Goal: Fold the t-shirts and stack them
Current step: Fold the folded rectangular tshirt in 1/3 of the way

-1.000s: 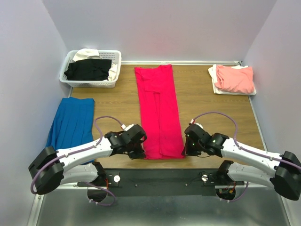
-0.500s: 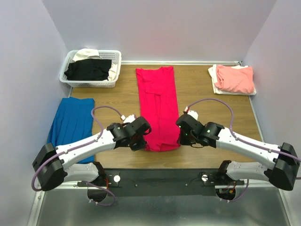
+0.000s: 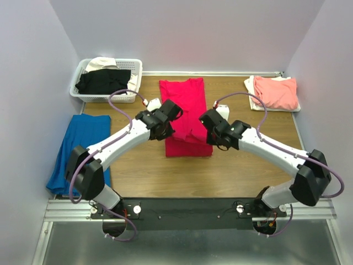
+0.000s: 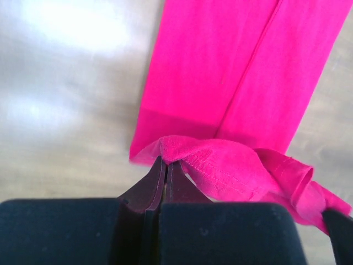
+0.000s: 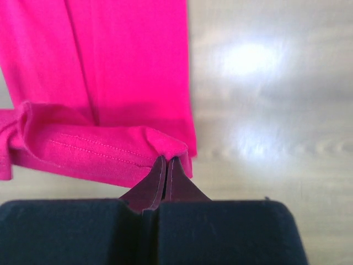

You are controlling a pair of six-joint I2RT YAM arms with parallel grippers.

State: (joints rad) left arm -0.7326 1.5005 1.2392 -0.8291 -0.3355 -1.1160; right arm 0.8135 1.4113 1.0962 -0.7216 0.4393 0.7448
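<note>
Two of my arms are stretching out over the wooden table (image 3: 242, 160). The crimson-red t-shirt (image 3: 185, 99) is lying as a long strip running away ahead of both grippers, its near hem lifted off the wood and doubling over the cloth beneath. A blue cloth (image 3: 83, 143) is lying well outside my left gripper (image 4: 165, 165), with the white basket (image 3: 135, 77) sitting beyond it. The salmon-pink t-shirt (image 3: 276, 91) is resting folded on a white t-shirt (image 3: 249, 88), far out past my right gripper (image 5: 166, 163). Both grippers are pressed together, each pinching its own corner of the red hem at the very fingertips.

I am judging two risks. The hem between the grippers is sagging and bunching, so laying it down slack would likely leave a creased or skewed fold. With so little cloth in each pinch, a corner could also slip free if I am pulling the two apart.

Half a second ago both grippers were holding the hem nearer my bases. Now they are carrying it farther up the strip, and the shirt is looking shorter.
</note>
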